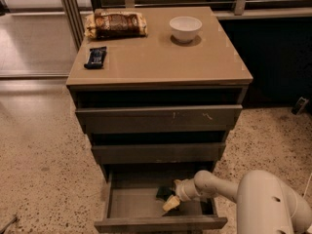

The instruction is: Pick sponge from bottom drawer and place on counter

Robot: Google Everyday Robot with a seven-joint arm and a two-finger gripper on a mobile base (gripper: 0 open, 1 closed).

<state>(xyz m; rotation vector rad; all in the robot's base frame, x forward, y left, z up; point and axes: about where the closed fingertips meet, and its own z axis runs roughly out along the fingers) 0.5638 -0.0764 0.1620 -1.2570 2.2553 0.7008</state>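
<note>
The bottom drawer [130, 203] is pulled open and shows its flat grey floor. The sponge [162, 192], a small dark pad, lies toward the right of the drawer floor. My gripper [169, 202] reaches down into the drawer from the right on its white arm, right beside the sponge and partly over it. Part of the sponge is hidden behind the gripper. The tan counter [156, 60] is the top of the cabinet, well above the gripper.
On the counter stand a white bowl [185, 28] at the back right, a brown snack bag [116, 24] at the back left and a dark blue snack bar [95, 57] near the left edge. The two upper drawers [158, 118] stand slightly open above the gripper.
</note>
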